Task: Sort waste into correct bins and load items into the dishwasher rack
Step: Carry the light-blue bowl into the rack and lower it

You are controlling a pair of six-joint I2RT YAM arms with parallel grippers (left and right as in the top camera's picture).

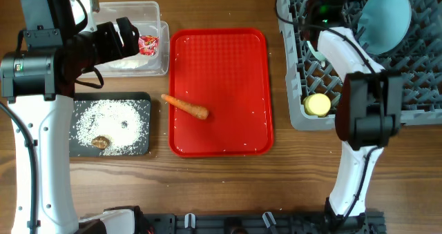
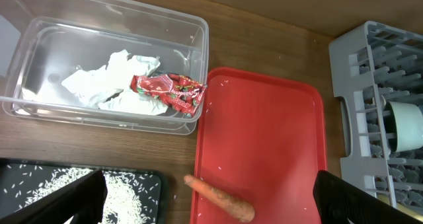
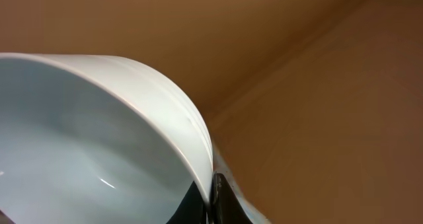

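Pinched rim of light blue bowl (image 1: pixel 385 12) with right gripper (image 3: pixel 210 197) over dishwasher rack (image 1: pixel 414 96), risking a slip from that thin hold. Held left gripper (image 1: pixel 128 37) spread, empty.

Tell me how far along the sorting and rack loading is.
Done: crumpled white tissue and red snack wrapper in the clear plastic tub; white rice grains and brownish lump on the black tray; yellow cup in the grey grid rack. In hand: right gripper pinches a light blue bowl. Remaining: orange carrot on the red tray, left gripper open.
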